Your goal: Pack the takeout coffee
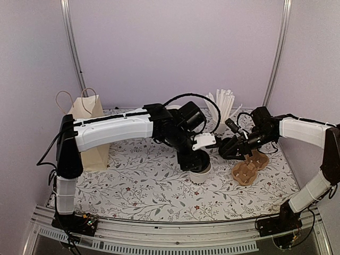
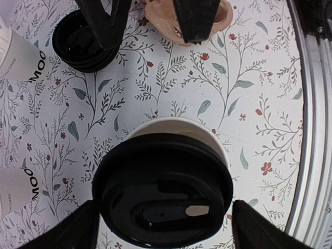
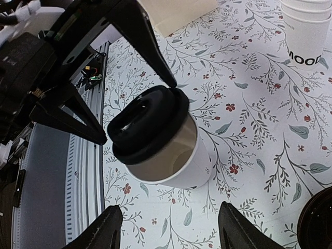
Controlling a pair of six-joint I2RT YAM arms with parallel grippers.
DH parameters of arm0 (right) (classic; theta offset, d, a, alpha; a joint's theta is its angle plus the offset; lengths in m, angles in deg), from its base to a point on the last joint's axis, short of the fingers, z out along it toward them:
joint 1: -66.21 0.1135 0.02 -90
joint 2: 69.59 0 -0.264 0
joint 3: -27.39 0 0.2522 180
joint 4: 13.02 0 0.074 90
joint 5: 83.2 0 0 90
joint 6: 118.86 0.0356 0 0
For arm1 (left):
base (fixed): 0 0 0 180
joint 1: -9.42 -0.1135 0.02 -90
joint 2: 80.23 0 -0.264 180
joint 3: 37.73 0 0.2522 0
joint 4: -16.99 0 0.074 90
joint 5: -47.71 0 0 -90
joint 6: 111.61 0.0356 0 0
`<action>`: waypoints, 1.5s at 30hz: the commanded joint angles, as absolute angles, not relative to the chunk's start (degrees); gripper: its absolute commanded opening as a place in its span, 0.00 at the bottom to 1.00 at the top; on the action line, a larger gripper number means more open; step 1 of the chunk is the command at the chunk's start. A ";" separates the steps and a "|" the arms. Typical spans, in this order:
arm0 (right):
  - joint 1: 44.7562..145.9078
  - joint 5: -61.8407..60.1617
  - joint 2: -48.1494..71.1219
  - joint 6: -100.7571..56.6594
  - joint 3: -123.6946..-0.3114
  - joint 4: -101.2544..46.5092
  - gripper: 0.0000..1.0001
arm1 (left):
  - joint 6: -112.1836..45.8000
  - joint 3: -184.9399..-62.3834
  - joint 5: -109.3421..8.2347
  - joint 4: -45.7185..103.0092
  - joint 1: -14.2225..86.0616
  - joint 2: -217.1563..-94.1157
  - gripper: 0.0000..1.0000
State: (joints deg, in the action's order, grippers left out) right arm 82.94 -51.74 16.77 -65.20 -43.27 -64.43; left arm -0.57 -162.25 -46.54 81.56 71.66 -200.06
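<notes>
1. Takeout coffee cup [image 3: 194, 163]: round white paper, mid-table on floral cloth [image 3: 259, 109]; glossy black plastic lid [image 3: 148, 122] tilted on rim.
2. Left gripper [image 3: 138, 112]: straddling lid; clamped or released, cannot tell.
3. Right gripper [image 3: 168, 207]: spread wide, empty.

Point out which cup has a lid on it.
The cup between the left fingers: a black lid sits crooked on its rim. The stacked cups show no lid.

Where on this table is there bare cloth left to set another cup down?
Bare cloth runs along the near rail, in front of the coffee cup, and is widest front-left, between the paper bag and that cup. Crowded: centre-right, where the left arm's fingers, the right arm's fingers, the cup carrier and the straws cluster.
</notes>
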 commanded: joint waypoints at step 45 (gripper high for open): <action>84.03 -49.24 18.91 -66.40 -42.88 -64.77 0.62 | -21.73 -134.23 -47.62 60.97 55.96 -191.88 0.50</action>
State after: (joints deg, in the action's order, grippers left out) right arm 83.57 -50.19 18.61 -65.97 -43.27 -64.91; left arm -23.13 -132.35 -49.41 57.91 54.04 -188.83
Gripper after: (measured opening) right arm 0.626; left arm 0.519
